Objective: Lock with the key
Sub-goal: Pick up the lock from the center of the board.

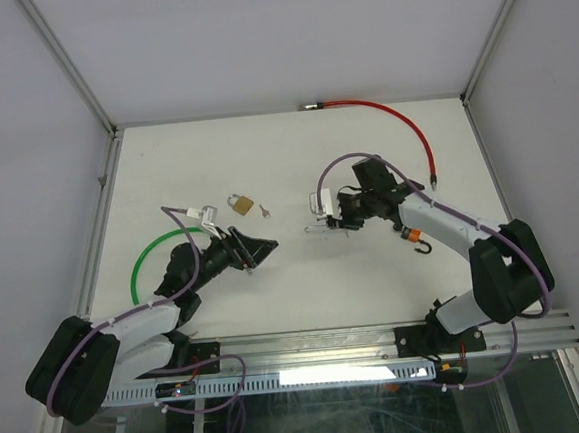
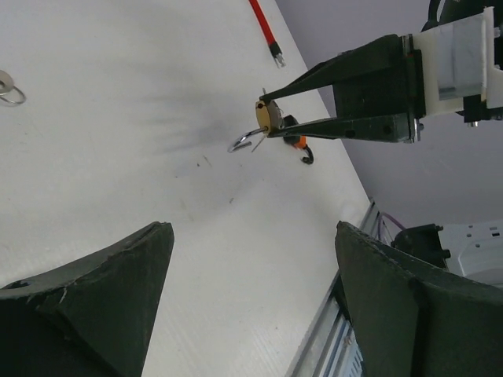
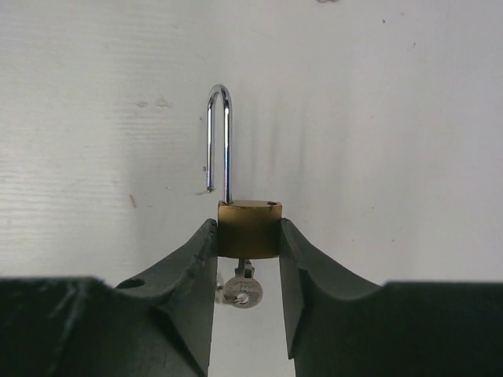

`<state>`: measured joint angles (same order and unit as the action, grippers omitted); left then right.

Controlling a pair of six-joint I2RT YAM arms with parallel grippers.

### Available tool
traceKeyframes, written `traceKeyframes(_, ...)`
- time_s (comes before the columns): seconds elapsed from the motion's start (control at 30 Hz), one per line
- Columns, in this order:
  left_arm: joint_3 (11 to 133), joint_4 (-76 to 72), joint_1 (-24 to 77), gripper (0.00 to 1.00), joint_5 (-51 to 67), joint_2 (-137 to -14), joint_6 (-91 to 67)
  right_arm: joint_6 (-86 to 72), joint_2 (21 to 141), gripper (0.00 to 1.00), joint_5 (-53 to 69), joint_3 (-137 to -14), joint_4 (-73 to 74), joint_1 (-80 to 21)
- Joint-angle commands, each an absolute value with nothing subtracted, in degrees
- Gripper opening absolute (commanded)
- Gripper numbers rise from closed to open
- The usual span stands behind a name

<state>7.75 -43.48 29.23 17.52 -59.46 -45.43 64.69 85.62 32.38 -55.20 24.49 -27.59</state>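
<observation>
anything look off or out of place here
Only the padlock clamped in the right gripper: its shackle stands open, the short leg hanging free of the brass body, with a key stuck in its underside.

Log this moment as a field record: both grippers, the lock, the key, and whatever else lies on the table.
right gripper: shut on the padlock, gripping the brass body by its sides
shackle: open, one leg out of the body
key: in the bottom of the body, its head showing between the fingers
left gripper: open, empty, facing the held padlock
spare padlock: lying on the table between the arms
loose key: beside the spare padlock
red cable: at the far edge
green cable: by the left arm
</observation>
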Motion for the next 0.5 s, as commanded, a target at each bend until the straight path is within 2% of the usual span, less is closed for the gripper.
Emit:
traceKeyframes(0.0, 9.02, -52.87, 31.94, 0.85, 19.47, -62.52, -46.19, 64.34, 78.29, 0.03, 38.71, -50.77, 17.78, -28.45)
traceKeyframes(0.27, 14.74, -49.35, 39.77, 0.81, 12.17, -69.27, -37.31, 65.69, 73.62, 0.01, 44.34, -47.17, 16.46, -28.72)
traceKeyframes(0.47, 19.82, -48.46, 44.40, 0.74, 8.75, -75.53, -30.17, 66.70, 73.13, 0.01, 45.76, -46.36, 16.35, -30.44)
